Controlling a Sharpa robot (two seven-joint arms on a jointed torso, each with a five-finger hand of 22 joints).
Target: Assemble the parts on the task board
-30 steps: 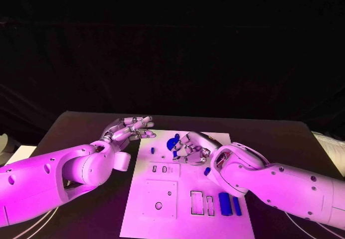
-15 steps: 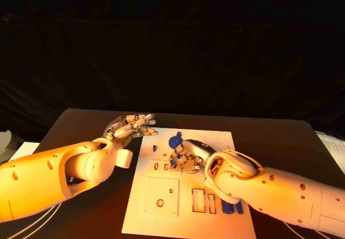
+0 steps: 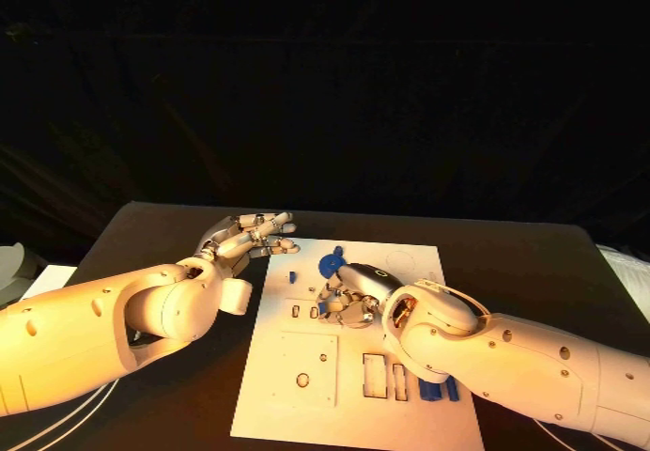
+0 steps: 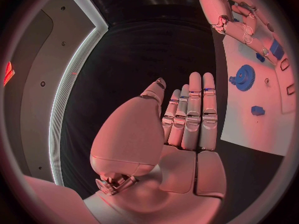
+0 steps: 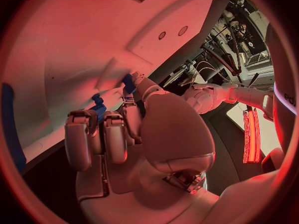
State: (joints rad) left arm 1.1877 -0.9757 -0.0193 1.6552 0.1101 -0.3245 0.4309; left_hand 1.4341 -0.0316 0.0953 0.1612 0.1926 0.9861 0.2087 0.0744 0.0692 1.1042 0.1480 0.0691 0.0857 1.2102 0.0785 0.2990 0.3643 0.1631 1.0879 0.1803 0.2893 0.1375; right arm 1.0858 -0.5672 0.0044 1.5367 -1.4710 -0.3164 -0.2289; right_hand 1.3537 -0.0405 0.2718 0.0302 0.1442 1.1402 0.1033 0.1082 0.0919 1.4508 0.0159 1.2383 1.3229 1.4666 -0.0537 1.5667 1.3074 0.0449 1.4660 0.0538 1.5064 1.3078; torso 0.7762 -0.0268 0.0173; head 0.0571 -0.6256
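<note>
The right hand sits low on the white task board, fingers curled around a small blue part. The left hand floats at the board's ten o'clock, flat, holding nothing. A blue gear lies at twelve o'clock.
</note>
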